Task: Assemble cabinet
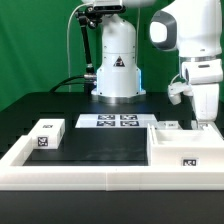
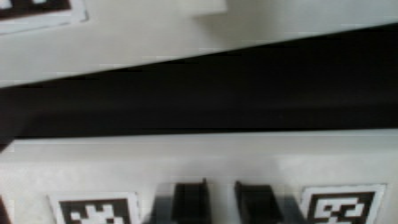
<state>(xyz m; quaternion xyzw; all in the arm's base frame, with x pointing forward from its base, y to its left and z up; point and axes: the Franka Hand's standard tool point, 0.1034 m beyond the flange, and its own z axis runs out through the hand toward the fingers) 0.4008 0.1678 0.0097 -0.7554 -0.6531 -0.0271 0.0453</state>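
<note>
- Shell: large, white, open side up, at the table's front toward the exterior view's right, a small tag on its front face.
- Claw: low behind the shell's back rim, near its far right corner, pointing down, tips at or just behind the back rim; contact not clear from this view.
- Fingers in the wrist view: dark, close together, only a narrow slit between them with white showing in it; cannot tell whether pinching anything or merely nearly closed.
- Under the fingers in the wrist view: a white surface with a tag on either side; beyond a dark band, another white piece; too blurred to say which parts.
- Small white piece: just behind the shell's back rim, beside the claw on the exterior view's left.
- Block: tagged, flat on the table at the exterior view's left, well apart from shell and claw.
- Marker board: flat at mid-table, between block and shell.
- Rail: low, white, along the front edge, touching the shell's front.
- Robot base: behind the marker board.
</note>
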